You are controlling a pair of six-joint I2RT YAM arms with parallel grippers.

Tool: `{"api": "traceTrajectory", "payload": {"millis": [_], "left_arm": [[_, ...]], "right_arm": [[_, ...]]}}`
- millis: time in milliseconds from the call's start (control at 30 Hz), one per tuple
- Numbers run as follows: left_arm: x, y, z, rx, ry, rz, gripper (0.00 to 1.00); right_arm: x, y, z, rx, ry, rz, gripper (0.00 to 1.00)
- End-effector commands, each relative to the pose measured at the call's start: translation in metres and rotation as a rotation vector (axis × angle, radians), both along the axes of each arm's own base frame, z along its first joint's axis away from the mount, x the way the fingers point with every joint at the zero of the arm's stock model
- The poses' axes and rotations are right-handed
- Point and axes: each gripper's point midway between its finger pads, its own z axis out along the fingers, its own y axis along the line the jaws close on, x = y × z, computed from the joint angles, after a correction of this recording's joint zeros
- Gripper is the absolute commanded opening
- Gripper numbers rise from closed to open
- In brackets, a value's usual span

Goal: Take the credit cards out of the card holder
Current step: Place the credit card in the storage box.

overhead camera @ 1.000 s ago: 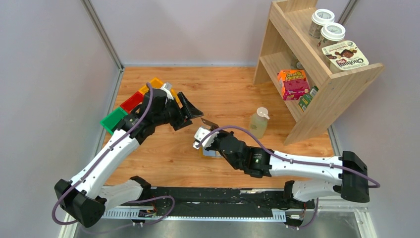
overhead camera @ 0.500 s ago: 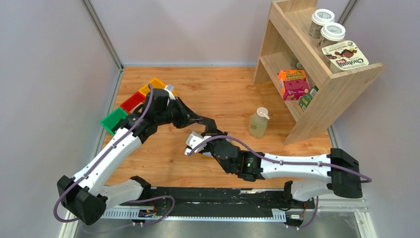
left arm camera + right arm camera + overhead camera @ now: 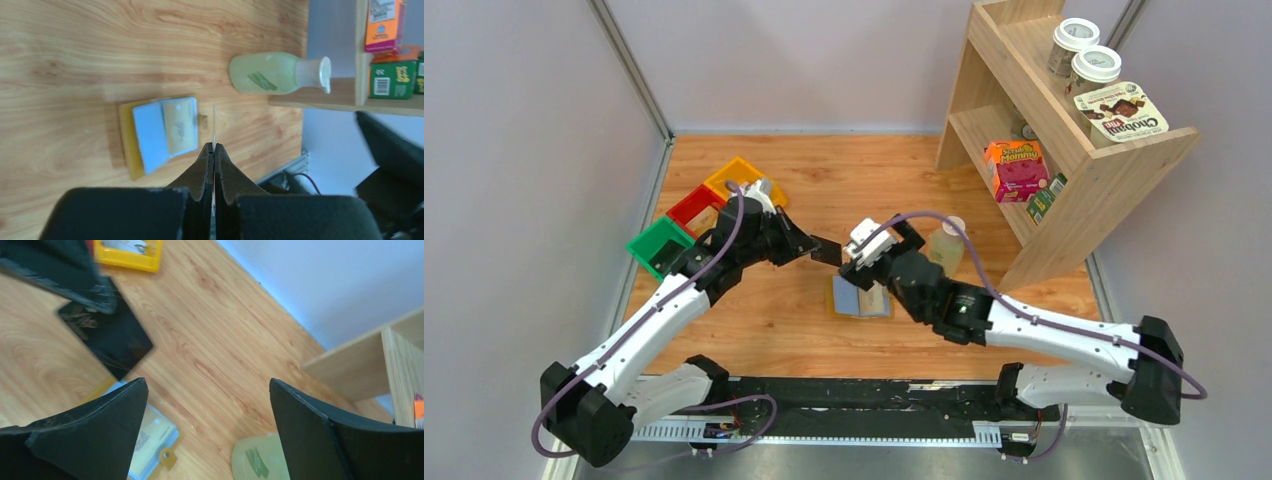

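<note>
The card holder (image 3: 836, 297) lies open and flat on the wooden table, mustard yellow, snap tab toward the right arm. Its pale blue lining shows (image 3: 149, 133), with a yellowish card (image 3: 180, 125) in it. My left gripper (image 3: 812, 247) is shut on a thin dark card (image 3: 828, 251), held in the air just left of the holder; the left wrist view shows this card (image 3: 214, 122) edge-on between the pads. In the right wrist view the dark card (image 3: 107, 337) hangs above the holder (image 3: 167, 458). My right gripper (image 3: 881, 243) stands wide open and empty above the holder's far side.
Green (image 3: 657, 245), red (image 3: 692, 205) and yellow (image 3: 734, 176) bins sit at the far left. A soap bottle (image 3: 946, 248) stands right behind my right gripper. A wooden shelf (image 3: 1064, 140) with boxes and cups fills the far right.
The dark card went from my right gripper to my left. The left jaws shut on it; the right jaws opened, let go and moved a little to the right, uncovering the holder.
</note>
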Motion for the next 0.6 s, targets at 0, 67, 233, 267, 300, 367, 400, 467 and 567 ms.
{"api": "traceTrajectory", "payload": {"millis": [0,67,233,267,300,367,400,467,567], "left_arm": [[0.023,0.023,0.017,0.091,-0.236,0.041,0.0],[0.029,0.033,0.013,0.126,-0.271,0.065,0.0],[0.042,0.076,-0.002,0.228,-0.312,0.156,0.0],[0.044,0.085,-0.004,0.251,-0.309,0.184,0.0],[0.044,0.102,-0.006,0.283,-0.309,0.219,0.0],[0.044,0.13,-0.008,0.333,-0.302,0.281,0.0],[0.046,0.147,-0.007,0.361,-0.299,0.34,0.0],[0.043,0.181,-0.006,0.402,-0.276,0.444,0.0],[0.027,0.248,-0.016,0.491,-0.151,0.672,0.0]], "right_arm": [[0.004,-0.028,0.003,0.262,0.232,-0.06,1.0],[0.007,-0.038,-0.005,0.314,0.293,-0.089,1.0],[0.011,-0.053,-0.016,0.403,0.439,-0.145,1.0],[0.011,-0.054,-0.018,0.413,0.46,-0.147,1.0],[0.009,-0.055,-0.021,0.419,0.479,-0.146,1.0],[0.003,-0.053,-0.025,0.419,0.51,-0.12,1.0],[0.0,-0.051,-0.026,0.421,0.526,-0.104,1.0],[-0.008,-0.045,-0.029,0.42,0.562,-0.058,1.0],[-0.02,-0.037,-0.029,0.427,0.599,0.019,1.0]]}}
